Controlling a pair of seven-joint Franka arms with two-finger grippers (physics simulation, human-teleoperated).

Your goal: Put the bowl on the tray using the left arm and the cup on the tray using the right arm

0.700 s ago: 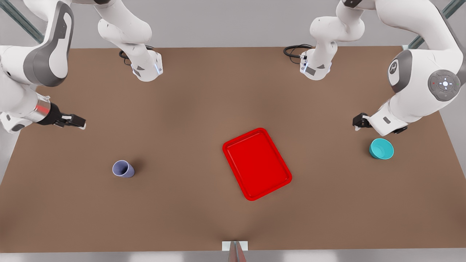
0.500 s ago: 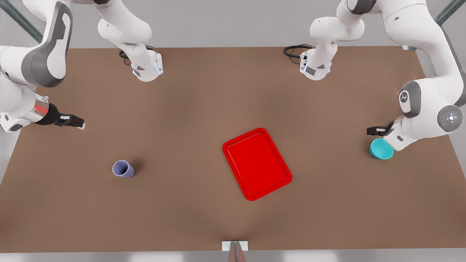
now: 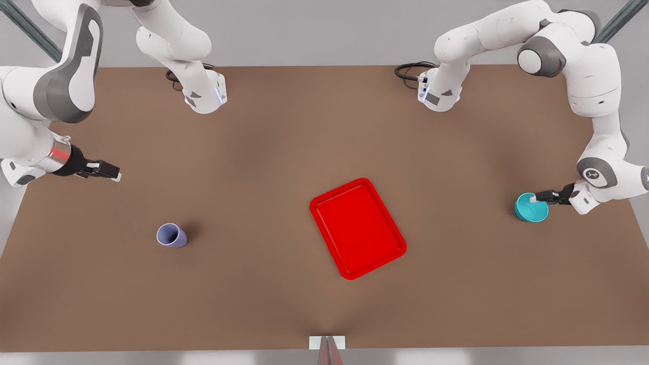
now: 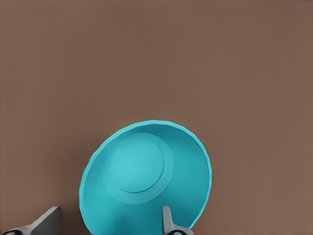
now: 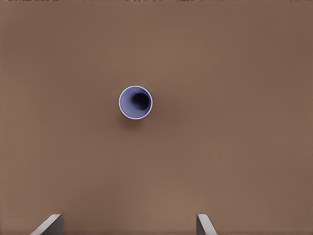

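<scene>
The left tool has swung down to the bowl, spread open astride its rim; seat one finger inside before you clamp, while your right tool waits open away from the cup.

bowl: near rim cut by left wrist view's edge | left gripper: just fingertips in frame | right gripper: just fingertips in frame

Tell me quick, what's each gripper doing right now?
Left gripper: open, one finger inside the bowl, one outside its rim.
Right gripper: open, holding nothing, away from the cup.
</scene>
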